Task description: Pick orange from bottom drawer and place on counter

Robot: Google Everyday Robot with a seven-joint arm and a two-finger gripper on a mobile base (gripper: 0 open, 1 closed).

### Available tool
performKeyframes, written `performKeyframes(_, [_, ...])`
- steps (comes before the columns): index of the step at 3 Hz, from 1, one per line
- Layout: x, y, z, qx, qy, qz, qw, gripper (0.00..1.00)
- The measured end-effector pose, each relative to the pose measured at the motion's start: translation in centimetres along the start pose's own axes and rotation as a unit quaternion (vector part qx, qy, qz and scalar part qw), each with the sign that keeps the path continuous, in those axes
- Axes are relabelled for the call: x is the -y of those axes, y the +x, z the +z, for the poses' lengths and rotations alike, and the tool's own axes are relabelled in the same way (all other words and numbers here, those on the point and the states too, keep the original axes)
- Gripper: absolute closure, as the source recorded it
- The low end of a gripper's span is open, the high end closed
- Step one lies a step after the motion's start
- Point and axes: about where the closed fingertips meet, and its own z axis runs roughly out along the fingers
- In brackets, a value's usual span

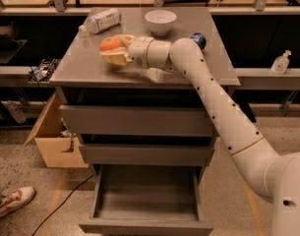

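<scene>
The orange (110,44) is held between the yellowish fingers (115,58) of my gripper (112,48), low over the left middle of the grey counter (90,65). My white arm reaches in from the lower right across the counter. The gripper is shut on the orange. Whether the orange touches the counter cannot be told. The bottom drawer (147,195) stands pulled open below, and its grey inside shows nothing in it.
A white bowl (160,21) stands at the counter's back middle. A plastic bottle (101,20) lies at the back left. A blue object (198,40) sits behind my arm. A cardboard box (53,139) stands left of the cabinet. A shoe (12,200) is at the lower left.
</scene>
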Motion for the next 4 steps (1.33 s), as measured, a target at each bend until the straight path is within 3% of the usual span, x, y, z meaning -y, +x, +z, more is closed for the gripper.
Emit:
performKeyframes(1, [1.30,1.21,2.18,0.003,0.004,0.027,0.9996,1.00])
performKeyframes(2, [1.14,1.21,1.97,0.004,0.007,0.029,0.9995,1.00])
performKeyframes(3, [0.87,1.18,2.29,0.004,0.004,0.029,0.9996,0.91])
performKeyframes(4, [0.67,1.15,2.52,0.004,0.002,0.029,0.9996,0.68])
